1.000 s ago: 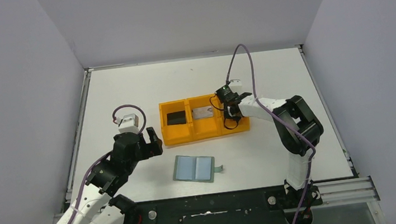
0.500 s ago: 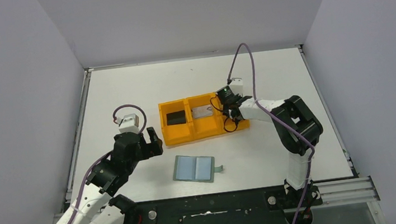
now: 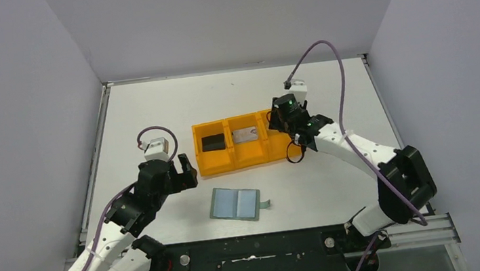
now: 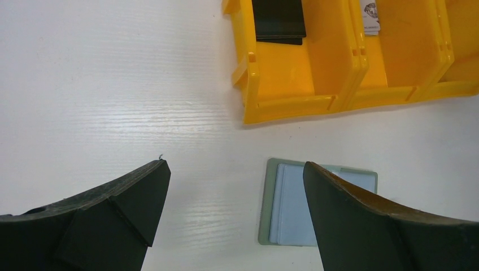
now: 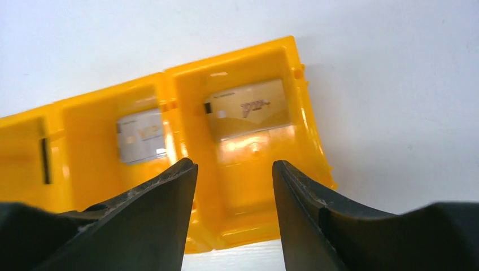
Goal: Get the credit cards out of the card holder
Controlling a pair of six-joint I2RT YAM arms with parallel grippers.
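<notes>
The card holder [image 3: 235,204] lies open and flat on the table, pale blue side up, also showing in the left wrist view [image 4: 288,209]. A black card [image 3: 212,142] rests in the left compartment of the orange tray [image 3: 240,161]. A silvery card [image 3: 246,135] is in the middle one. A tan card [image 5: 248,108] lies in the right one. My right gripper [image 3: 279,123] hovers over that right compartment, open, with nothing between its fingers [image 5: 234,164]. Left of the tray, my left gripper [image 3: 183,172] stands wide open and empty [image 4: 235,164].
The tray [image 4: 294,96] sits mid-table, just behind the card holder. White side walls border the table on both sides. The right arm's purple cable [image 3: 335,70] arcs above the tray's right end.
The right gripper opened and rose back off the tray's right compartment, and its elbow swung out to the right. The left arm and the card holder stayed put.
</notes>
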